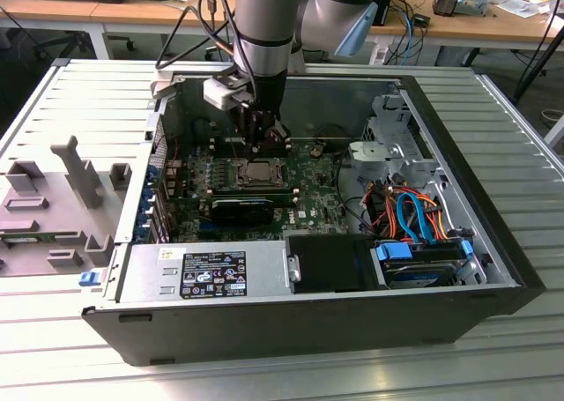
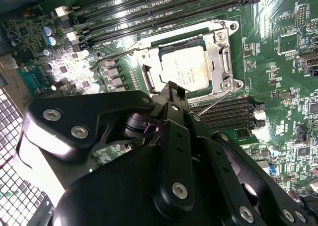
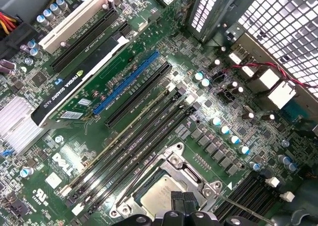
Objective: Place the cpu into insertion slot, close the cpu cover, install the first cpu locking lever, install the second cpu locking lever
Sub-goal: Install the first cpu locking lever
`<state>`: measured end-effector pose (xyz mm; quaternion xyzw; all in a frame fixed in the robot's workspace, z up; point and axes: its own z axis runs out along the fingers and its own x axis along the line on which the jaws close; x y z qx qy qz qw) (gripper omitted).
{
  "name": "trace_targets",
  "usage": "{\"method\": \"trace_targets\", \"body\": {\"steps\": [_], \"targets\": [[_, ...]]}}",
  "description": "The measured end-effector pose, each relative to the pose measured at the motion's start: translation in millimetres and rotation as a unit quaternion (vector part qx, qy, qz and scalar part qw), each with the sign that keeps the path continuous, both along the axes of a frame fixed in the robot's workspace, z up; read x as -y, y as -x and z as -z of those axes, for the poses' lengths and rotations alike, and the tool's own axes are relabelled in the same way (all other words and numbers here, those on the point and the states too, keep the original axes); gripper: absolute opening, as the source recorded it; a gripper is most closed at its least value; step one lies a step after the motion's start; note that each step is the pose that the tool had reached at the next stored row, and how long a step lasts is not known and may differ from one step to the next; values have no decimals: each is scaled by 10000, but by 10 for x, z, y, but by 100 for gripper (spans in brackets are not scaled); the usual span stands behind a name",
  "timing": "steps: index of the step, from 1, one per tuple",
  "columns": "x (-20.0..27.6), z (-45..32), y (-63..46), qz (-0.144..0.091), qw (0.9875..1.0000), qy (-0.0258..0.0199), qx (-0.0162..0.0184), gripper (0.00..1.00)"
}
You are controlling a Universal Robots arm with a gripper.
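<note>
Inside the open computer case point(image 1: 493, 269), the cpu point(image 2: 186, 67) lies flat in the insertion slot point(image 1: 262, 174) on the green board. The silver cpu cover point(image 2: 221, 52) is down around the cpu like a frame; both also appear in the first wrist view, cpu point(image 3: 159, 196) and cover point(image 3: 171, 161). One thin wire locking lever point(image 2: 112, 54) juts out from one side of the socket. A second lever point(image 2: 216, 101) slants away from the opposite corner. My gripper point(image 2: 171, 87) hovers just over the socket's edge, fingers together with nothing between them; in the exterior view the gripper point(image 1: 257, 145) hangs directly above the socket.
Memory slots point(image 2: 164, 10) run beside the socket. A black expansion card point(image 3: 74, 94) sits further along the board. Drive cage point(image 1: 392, 145), orange and blue cables point(image 1: 414, 216) and the power supply point(image 1: 211, 273) crowd the case. A grey fixture tray point(image 1: 53, 207) lies at the exterior view's left.
</note>
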<state>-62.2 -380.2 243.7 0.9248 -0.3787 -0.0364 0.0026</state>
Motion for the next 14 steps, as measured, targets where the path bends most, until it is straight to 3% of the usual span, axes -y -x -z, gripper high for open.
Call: {"method": "trace_targets", "body": {"steps": [14], "targets": [[0,0,0,-221,9998,0,0,11]]}}
